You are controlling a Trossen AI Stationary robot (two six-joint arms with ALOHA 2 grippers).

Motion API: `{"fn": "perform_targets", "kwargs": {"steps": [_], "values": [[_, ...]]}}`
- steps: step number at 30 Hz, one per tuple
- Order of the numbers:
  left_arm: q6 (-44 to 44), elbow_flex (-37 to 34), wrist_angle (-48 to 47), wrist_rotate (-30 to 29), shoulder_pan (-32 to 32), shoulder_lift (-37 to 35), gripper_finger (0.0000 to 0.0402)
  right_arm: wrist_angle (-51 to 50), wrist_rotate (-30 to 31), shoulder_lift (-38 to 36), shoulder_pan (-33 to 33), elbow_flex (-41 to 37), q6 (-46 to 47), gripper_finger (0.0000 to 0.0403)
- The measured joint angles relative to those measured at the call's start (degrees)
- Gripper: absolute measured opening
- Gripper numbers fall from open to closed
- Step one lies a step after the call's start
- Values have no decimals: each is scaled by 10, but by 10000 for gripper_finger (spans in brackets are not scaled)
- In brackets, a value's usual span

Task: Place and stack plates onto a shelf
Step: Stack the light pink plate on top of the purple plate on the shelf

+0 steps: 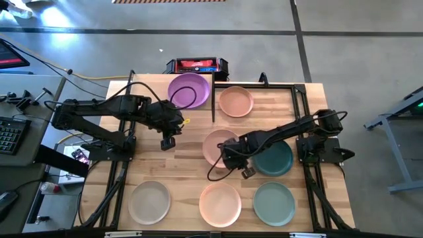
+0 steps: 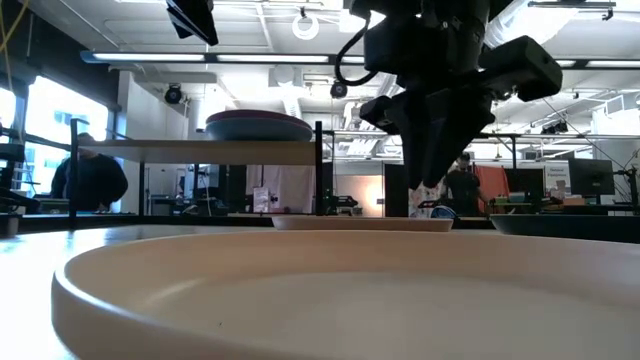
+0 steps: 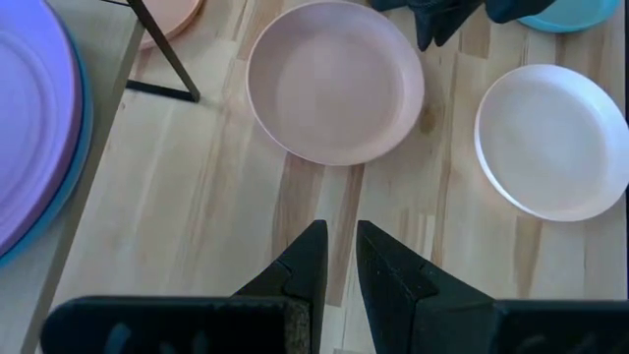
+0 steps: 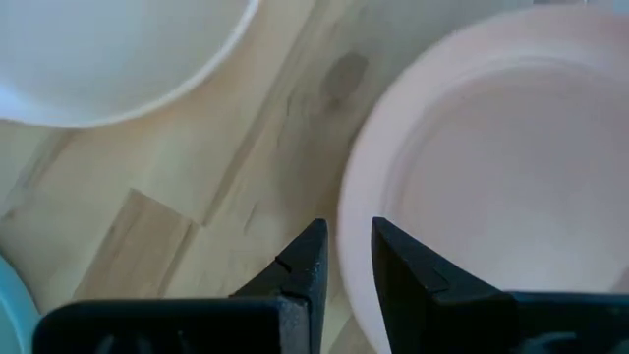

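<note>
Nearest the table's front edge lie three plates in a row: beige (image 1: pixel 149 201), peach (image 1: pixel 220 203) and sage green (image 1: pixel 274 203). Behind them the right gripper (image 1: pixel 229 157), fingers pressed nearly together, sits low at the rim of the pale pink plate (image 1: pixel 215 143), probably lined up to pinch that rim for lifting; a dark teal plate (image 1: pixel 277 158) lies beside it. The left gripper (image 1: pixel 168 141), fingers nearly closed on nothing, hovers clear. Farthest, the shelf (image 1: pixel 145 92) carries a purple plate (image 1: pixel 188 90) atop a blue one; another peach plate (image 1: pixel 236 102) waits alongside.
</note>
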Motion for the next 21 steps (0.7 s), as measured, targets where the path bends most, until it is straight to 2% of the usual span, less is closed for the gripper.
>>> {"fn": "perform_targets", "kwargs": {"steps": [9, 21], "values": [[0, 0, 0, -14, 0, 0, 49, 30, -17, 0, 0, -29, 13, 60], [0, 0, 0, -15, 0, 0, 49, 48, -7, 2, 5, -33, 13, 60]]}}
